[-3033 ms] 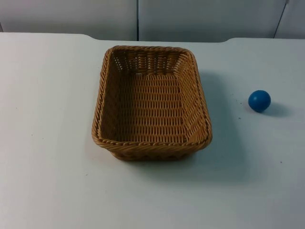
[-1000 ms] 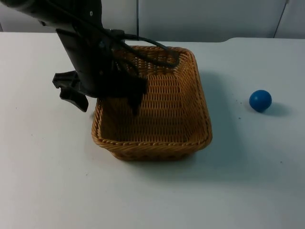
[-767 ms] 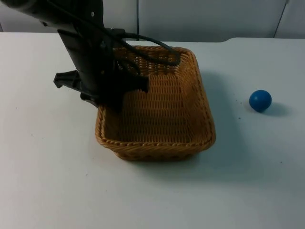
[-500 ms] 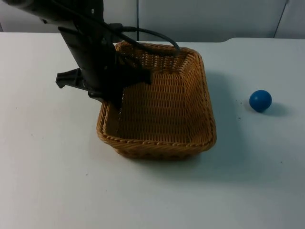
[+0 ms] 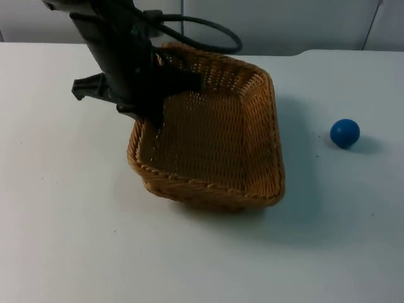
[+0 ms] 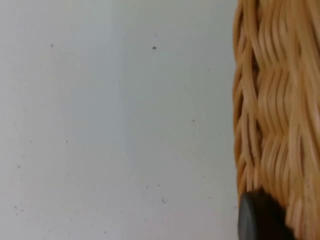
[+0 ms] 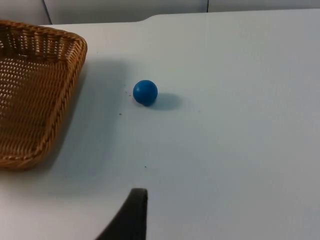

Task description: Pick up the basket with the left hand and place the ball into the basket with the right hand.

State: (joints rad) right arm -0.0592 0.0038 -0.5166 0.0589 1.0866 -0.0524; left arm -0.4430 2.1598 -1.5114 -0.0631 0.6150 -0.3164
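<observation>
The rectangular tan wicker basket (image 5: 211, 142) is gripped at its left rim by the left gripper (image 5: 151, 120) and tilted off the white table (image 5: 63, 240). The small blue ball (image 5: 344, 133) is seen well apart to its right. Whether the right gripper's fingers (image 7: 131, 215) are parted cannot be told.

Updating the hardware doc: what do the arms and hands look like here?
Left arm: matte black, boxy links; its left hand, at the tan wicker basket rim, is black too. Right hand: black curved fingertip, waiting over the white table.

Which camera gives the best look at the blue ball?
The right wrist view: the blue ball sits unobstructed on the white table, apart from the wicker basket. The top view shows it smaller near the edge.
</observation>
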